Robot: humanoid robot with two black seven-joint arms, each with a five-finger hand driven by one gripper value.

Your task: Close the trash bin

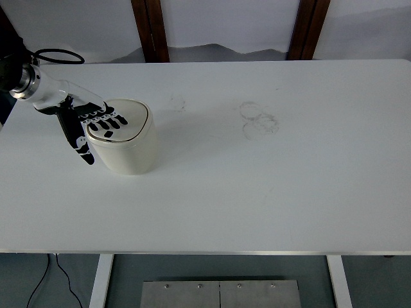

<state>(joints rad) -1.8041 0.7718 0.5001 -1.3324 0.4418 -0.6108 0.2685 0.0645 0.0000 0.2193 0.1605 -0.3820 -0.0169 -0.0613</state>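
white table [270, 192] surface lies bare across its centre and right side, with faint ring marks [258, 120] near the middle. cream trash bin [125, 138] stands upright toward the left edge, lid down. left hand [93, 122] rests flat on the lid, fingers spread, thumb down the bin's left side.

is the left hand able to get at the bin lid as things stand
Yes, it looks so: the left hand already lies flat on the lid of the trash bin, fingers spread over it, thumb down the side, nothing in between.

Left hand [92, 122] extended, fingers [114, 119] flat, thumb down
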